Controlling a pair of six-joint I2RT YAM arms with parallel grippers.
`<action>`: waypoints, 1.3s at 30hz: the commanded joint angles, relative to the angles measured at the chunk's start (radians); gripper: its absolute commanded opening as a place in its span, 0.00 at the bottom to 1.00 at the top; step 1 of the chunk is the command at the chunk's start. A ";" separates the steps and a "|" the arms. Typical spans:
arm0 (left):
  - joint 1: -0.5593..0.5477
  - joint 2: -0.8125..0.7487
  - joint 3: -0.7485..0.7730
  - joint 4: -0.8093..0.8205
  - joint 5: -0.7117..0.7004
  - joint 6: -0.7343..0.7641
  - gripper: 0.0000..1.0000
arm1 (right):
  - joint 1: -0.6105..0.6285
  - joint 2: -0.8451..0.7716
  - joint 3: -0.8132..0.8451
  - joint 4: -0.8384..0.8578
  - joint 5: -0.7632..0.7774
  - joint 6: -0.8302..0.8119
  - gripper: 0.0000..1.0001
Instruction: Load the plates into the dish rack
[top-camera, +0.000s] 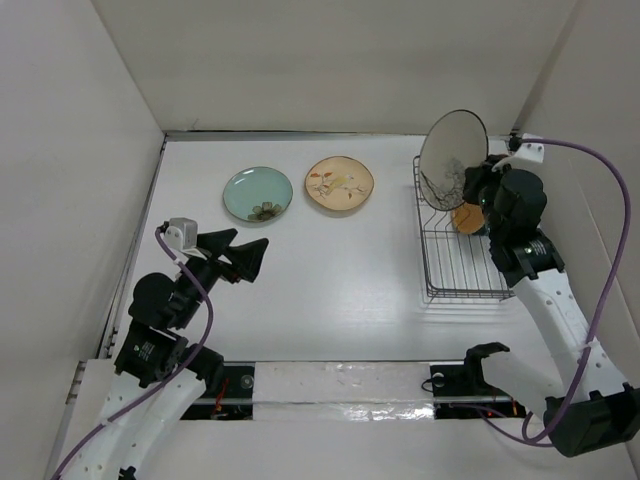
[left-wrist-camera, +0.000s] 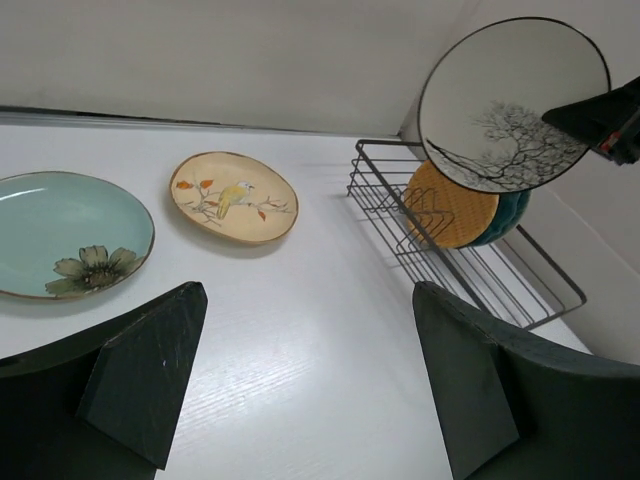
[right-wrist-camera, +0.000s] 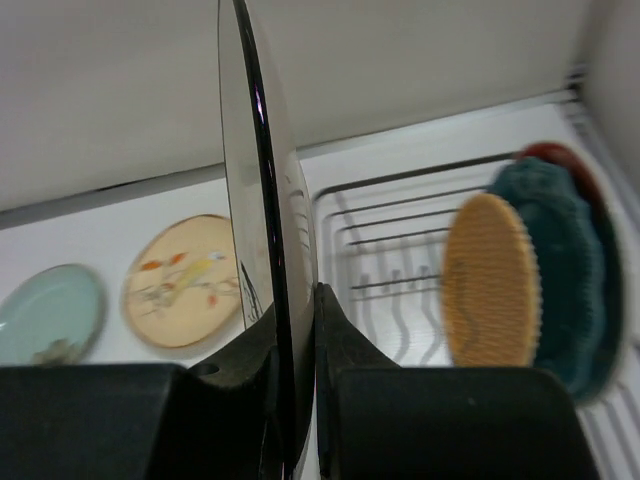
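right tool (right-wrist-camera: 296, 335) gripping tree plate (top-camera: 450, 155), over rack (top-camera: 456, 272)

The right gripper (right-wrist-camera: 295, 322) pinches a black-rimmed plate (right-wrist-camera: 262, 180) seen edge-on and upright, one dark finger (right-wrist-camera: 243, 352) pressed to each face. Behind it the wire dish rack (right-wrist-camera: 390, 240) holds an orange woven-look plate (right-wrist-camera: 490, 280), a dark teal plate (right-wrist-camera: 570, 290) and a red-edged plate (right-wrist-camera: 560, 158) standing close together. At left, a beige bird-and-branch plate (right-wrist-camera: 180, 285) and a pale green plate (right-wrist-camera: 50, 315) lie flat on the white table (right-wrist-camera: 100, 230).
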 joint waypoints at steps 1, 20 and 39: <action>-0.014 -0.017 -0.001 0.020 -0.021 0.059 0.82 | -0.024 -0.007 0.101 -0.013 0.281 -0.119 0.00; -0.042 -0.056 -0.004 0.012 -0.027 0.071 0.82 | -0.186 0.266 0.081 0.264 0.323 -0.357 0.00; -0.042 -0.028 -0.009 0.016 -0.033 0.065 0.80 | -0.197 0.312 -0.147 0.344 0.085 -0.187 0.00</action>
